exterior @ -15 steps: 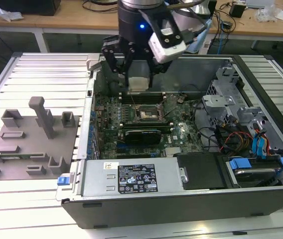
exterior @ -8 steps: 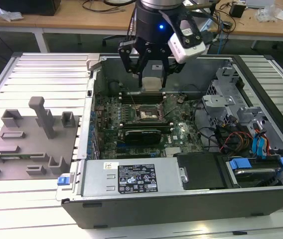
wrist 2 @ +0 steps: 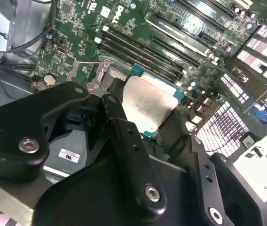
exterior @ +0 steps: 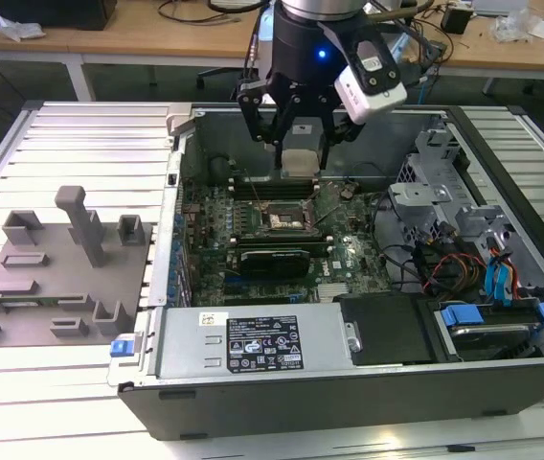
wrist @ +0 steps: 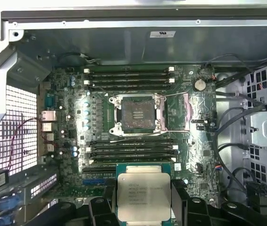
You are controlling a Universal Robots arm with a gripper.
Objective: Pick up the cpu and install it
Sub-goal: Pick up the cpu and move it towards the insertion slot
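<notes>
Near the top centre of the exterior view, the gripper (exterior: 300, 146) pinched the cpu (exterior: 301, 161) between its fingers. It hung over the board (exterior: 349, 251) inside the open case (exterior: 224, 134), above and apart from the socket (exterior: 284, 222). In the first wrist view the cpu (wrist: 144, 195) showed its silvery top, and the socket (wrist: 137, 114) lay open with its dark centre uncovered. Memory slots (wrist: 129, 77) ran along two sides of the socket. In the exterior view a black card (exterior: 274, 261) sat just below the socket. A drive cage (exterior: 435, 192) and cables (exterior: 449, 268) crowded the exterior view's right. The tray (exterior: 52, 278) lay well apart at the left, outside the case wall.
</notes>
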